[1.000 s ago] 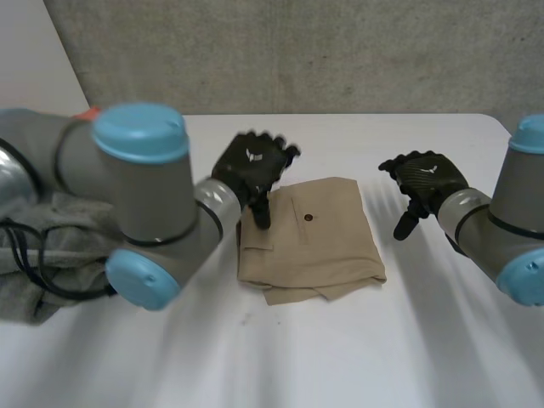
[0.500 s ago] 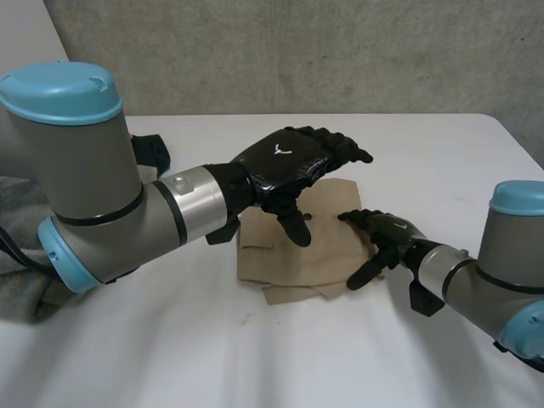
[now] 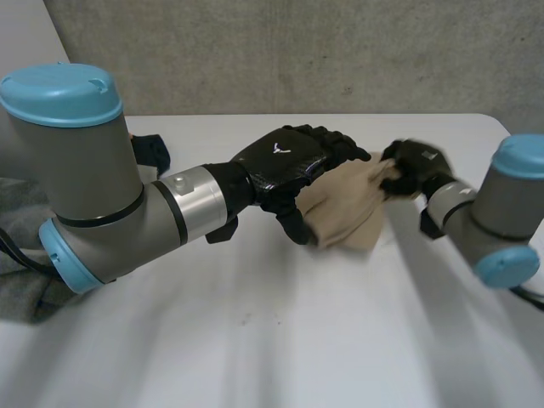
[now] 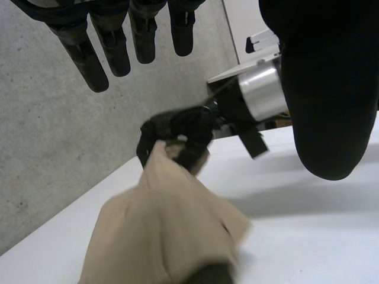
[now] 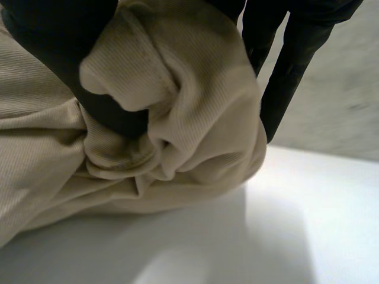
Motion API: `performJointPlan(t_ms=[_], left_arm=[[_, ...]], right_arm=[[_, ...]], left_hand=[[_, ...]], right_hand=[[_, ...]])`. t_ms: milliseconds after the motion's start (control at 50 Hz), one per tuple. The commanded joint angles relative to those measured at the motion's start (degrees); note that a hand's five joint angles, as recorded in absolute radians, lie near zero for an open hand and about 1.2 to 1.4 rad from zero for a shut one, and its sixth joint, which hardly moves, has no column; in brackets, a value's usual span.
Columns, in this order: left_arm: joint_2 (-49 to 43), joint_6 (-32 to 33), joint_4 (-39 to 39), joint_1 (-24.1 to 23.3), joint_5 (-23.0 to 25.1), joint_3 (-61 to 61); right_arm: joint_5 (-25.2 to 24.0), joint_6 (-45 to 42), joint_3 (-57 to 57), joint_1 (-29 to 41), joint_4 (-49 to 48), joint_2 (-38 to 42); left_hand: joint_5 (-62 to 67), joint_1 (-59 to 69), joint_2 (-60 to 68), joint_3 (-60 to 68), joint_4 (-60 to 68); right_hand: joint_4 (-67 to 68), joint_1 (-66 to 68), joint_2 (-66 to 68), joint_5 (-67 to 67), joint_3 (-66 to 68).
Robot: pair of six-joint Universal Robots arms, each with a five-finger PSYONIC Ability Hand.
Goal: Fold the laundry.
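Right hand had swung up and bunched the tan ribbed-cotton garment, lifting it off the white table.
Right fingers clamped round a wad of cloth at one end; left hand hung above the table, fingers straight, holding nothing. Cloth looked light, soft, floppy: likely better taken by a corner or hem than a wad.

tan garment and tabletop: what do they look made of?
Tan garment: probably cotton twill, matte; fine ribbed weave and soft bunched creases in the right wrist view. Table: smooth white laminate or painted board, faint sheen; can't tell which.
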Motion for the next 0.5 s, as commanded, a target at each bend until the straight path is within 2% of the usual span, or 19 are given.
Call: performJointPlan(t_ms=[20,160,240,440,460,480,500], left_arm=[[0.12,-0.03,1.21,-0.19,-0.45,0.08],[0.12,-0.03,1.21,-0.46,-1.06,-0.01],[0.04,-0.03,1.21,-0.89,-1.15,-0.09],[0.04,-0.03,1.21,-1.42,-1.06,-0.80],[0.04,-0.03,1.29,-1.42,-1.06,-0.71],[0.04,-0.03,1.29,-1.42,-1.06,-0.71],[0.04,-0.03,1.29,-1.42,-1.06,-0.71]], right_arm=[[2.45,-0.26,-19.91,-9.87,6.34,12.24],[5.97,-6.31,-43.88,-16.81,16.09,26.38],[6.24,-8.96,-54.35,-20.15,18.82,32.19],[4.48,-10.28,-58.60,-23.94,19.45,34.67],[4.48,-10.46,-58.52,-23.94,19.53,34.67],[4.56,-10.72,-58.34,-23.94,19.53,34.67],[4.83,-11.33,-58.25,-23.94,19.53,34.67]], left_hand=[[0.76,2.51,1.78,1.46,1.82],[0.76,2.51,1.78,1.46,1.82],[0.76,2.51,1.78,1.46,1.82],[0.76,2.51,1.78,1.46,1.82],[0.76,2.51,1.78,1.46,1.82],[0.60,2.34,1.62,1.29,1.65],[0.60,2.34,1.61,1.29,1.65]], right_hand=[[13.97,20.33,14.99,17.81,17.22],[13.97,20.33,14.99,17.81,17.22],[13.97,20.33,14.99,17.81,17.22],[13.97,20.33,14.99,17.81,17.22],[-35.60,-29.23,-34.58,-31.75,-32.35],[-56.03,-49.67,-55.01,-52.19,-52.78],[-56.03,-49.67,-55.01,-52.19,-52.78]])
